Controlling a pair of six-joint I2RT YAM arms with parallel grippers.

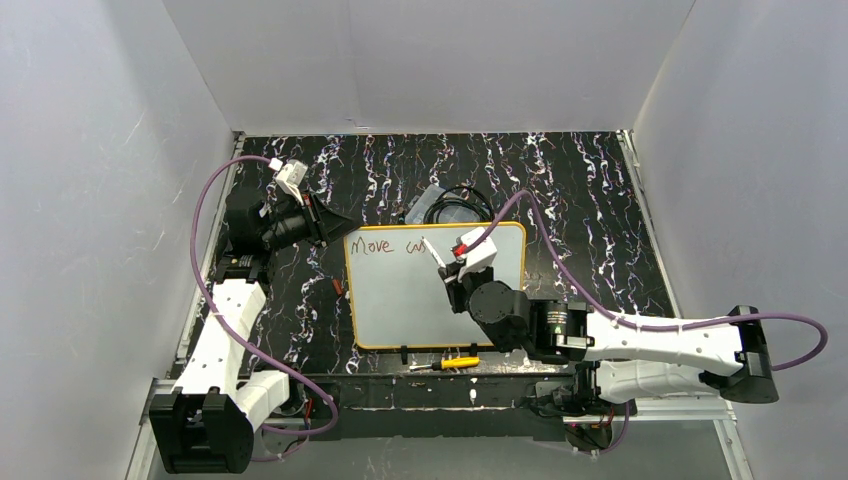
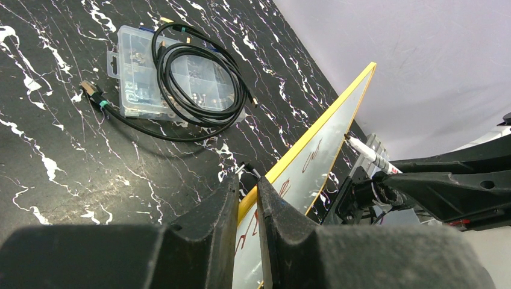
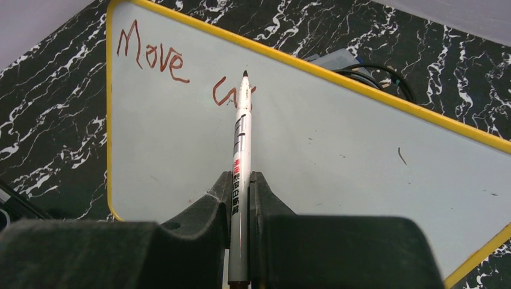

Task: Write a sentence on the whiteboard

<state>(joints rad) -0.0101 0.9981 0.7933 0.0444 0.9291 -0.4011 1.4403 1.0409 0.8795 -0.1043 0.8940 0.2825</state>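
The left tool (image 2: 247, 208) sat at the whiteboard's (image 1: 400, 305) top-left corner, closed tight on the yellow rim, which ran between its fingers (image 2: 211, 223). The board lay flat mid-worktop (image 1: 600, 190), its long sides running left to right. A strip of dark marbled surface showed between its left rim and the left arm.

The sentence (image 3: 153, 57) ran along the far edge from the left corner: "Move", then an unfinished letter. White board stretched from there to the right rim and down toward the near edge.

The marker (image 3: 241, 138) stood with its tip at that last letter; whether it touched the board could not be told. The right tool (image 3: 241, 183) was shut on its barrel, reaching in over the board's right half.

Behind the far rim lay a clear box (image 2: 129, 54) with a cable (image 2: 199, 120) coiled on it, near the board. A screwdriver (image 1: 447, 364) lay just beside the near rim. Right of the board, worktop reached to the wall.
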